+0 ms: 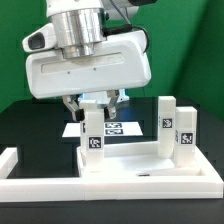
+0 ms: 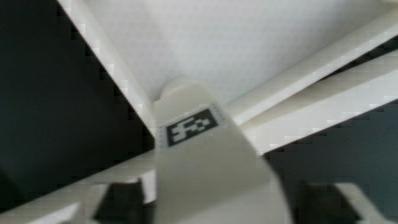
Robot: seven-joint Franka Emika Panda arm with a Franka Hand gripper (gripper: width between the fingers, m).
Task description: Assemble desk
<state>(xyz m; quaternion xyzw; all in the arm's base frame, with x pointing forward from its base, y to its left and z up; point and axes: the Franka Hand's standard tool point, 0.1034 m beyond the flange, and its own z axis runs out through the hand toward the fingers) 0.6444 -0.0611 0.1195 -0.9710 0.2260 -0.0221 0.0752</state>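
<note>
The desk's white top panel (image 1: 135,168) lies flat in the exterior view with its rim up. Three square legs stand upright on it. One tagged leg (image 1: 94,138) is at its corner on the exterior view's left, and two more legs (image 1: 167,118) (image 1: 187,135) stand on the right. My gripper (image 1: 93,115) hangs right over the left leg, a finger on each side of its top. In the wrist view this leg (image 2: 196,130) runs up between my gripper's (image 2: 222,205) dark fingers (image 2: 121,200). One finger is against it and a narrow gap shows at the other, so the gripper is open.
Low white border bars (image 1: 60,188) run along the front and the exterior view's left (image 1: 10,160). The marker board (image 1: 120,128) lies on the black table behind the panel. The arm's broad white wrist housing (image 1: 85,65) hides what lies behind it.
</note>
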